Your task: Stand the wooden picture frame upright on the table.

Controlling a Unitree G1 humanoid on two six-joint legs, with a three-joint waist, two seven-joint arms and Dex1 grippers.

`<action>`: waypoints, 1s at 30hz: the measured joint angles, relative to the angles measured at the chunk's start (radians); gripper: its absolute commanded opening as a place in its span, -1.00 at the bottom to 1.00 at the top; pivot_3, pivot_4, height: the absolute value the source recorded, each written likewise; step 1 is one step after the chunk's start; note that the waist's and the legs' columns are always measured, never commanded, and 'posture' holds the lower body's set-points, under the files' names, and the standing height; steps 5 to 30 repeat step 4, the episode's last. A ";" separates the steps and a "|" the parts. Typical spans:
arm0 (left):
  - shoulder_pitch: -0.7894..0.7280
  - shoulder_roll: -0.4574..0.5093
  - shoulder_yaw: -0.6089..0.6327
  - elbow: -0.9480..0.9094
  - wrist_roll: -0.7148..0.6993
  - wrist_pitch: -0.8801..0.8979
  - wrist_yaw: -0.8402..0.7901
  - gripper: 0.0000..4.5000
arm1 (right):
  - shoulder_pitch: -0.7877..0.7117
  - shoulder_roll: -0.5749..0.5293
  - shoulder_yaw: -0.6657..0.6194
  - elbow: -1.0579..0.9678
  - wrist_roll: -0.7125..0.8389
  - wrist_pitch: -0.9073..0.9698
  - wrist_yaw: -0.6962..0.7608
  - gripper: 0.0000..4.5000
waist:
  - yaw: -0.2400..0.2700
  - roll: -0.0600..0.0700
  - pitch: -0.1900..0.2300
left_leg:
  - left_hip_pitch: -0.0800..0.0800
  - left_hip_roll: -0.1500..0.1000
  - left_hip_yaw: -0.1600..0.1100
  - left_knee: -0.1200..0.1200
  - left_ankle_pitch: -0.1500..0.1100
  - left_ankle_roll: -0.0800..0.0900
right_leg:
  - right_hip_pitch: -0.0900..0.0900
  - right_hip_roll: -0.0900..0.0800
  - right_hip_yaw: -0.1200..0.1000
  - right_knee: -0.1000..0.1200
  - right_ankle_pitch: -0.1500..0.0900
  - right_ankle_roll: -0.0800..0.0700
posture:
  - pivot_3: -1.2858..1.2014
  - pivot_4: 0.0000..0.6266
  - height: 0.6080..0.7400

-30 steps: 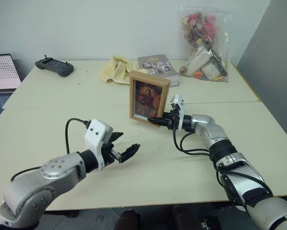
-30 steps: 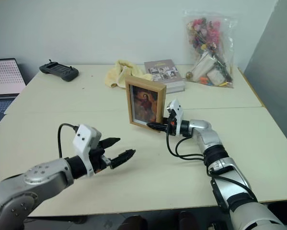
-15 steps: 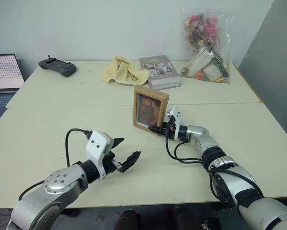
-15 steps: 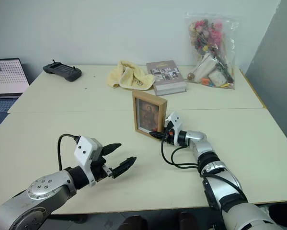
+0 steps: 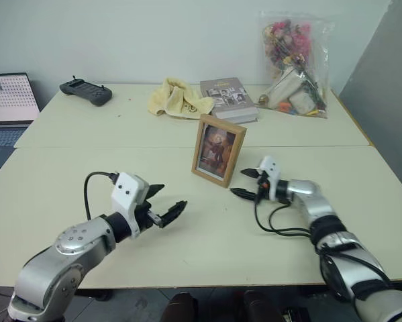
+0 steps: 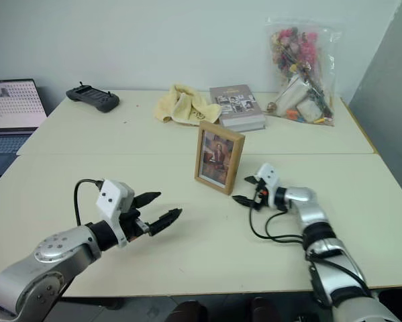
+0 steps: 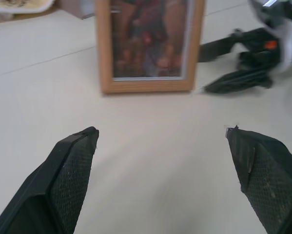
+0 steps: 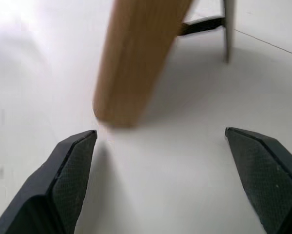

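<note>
- The left tool (image 5: 162, 204) hovers low over the near part of the worktop (image 5: 207, 248), its two black fingers spread wide with nothing between them, pointing toward the frame and well short of it.
- The right tool (image 5: 247, 182) is just beside the frame's right edge, fingers apart and clear of the wood; the arm reaches in from the right, forearm low over the worktop, a black cable looping under the wrist.
- The wooden picture frame (image 5: 219, 149) stands upright on the worktop, a little nearer than the seam (image 5: 86, 148), portrait face toward the robot. Its border is light wood around a warm, reddish-brown picture.
- In the right wrist view the frame's side edge (image 8: 136, 53) meets the worktop at one corner, and a dark fold-out stand (image 8: 204, 24) props it from behind.
- The worktop is pale cream, wide, with the straight seam running across it.
- Beyond the seam lie a yellow cloth (image 5: 177, 99) and, just beside it, a grey book (image 5: 229, 99).
- Farther right a clear plastic bag (image 5: 294, 60) holding flowers and other bits leans near the wall.
- At the far left sit a black controller (image 5: 85, 92) and an open laptop (image 5: 9, 100).
- The wall behind is plain and pale.
</note>
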 measured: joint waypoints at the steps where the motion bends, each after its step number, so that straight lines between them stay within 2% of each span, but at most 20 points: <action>1: -0.020 0.021 0.025 0.038 -0.001 0.006 -0.014 1.00 | 0.029 -0.034 -0.008 -0.076 0.013 0.048 0.013 0.99 | -0.002 0.000 0.000 | 0.000 0.000 0.000 0.000 0.000 0.000 | -0.001 0.000 0.000 0.000 0.000 0.000 | 0.03 -0.52 1.00; 4: -0.103 0.088 0.075 0.153 0.010 0.013 -0.064 1.00 | 0.085 -0.136 -0.045 -0.323 0.086 0.226 0.044 0.99 | -0.010 0.001 0.001 | 0.000 0.001 -0.001 -0.001 0.000 0.000 | -0.001 0.001 0.000 0.000 0.000 0.000 | 0.03 -0.52 1.00; 30: -0.103 0.088 0.075 0.153 0.010 0.013 -0.064 1.00 | 0.085 -0.136 -0.045 -0.323 0.086 0.226 0.044 0.99 | -0.010 0.001 0.001 | 0.000 0.001 -0.001 -0.001 0.000 0.000 | -0.001 0.001 0.000 0.000 0.000 0.000 | 0.03 -0.52 1.00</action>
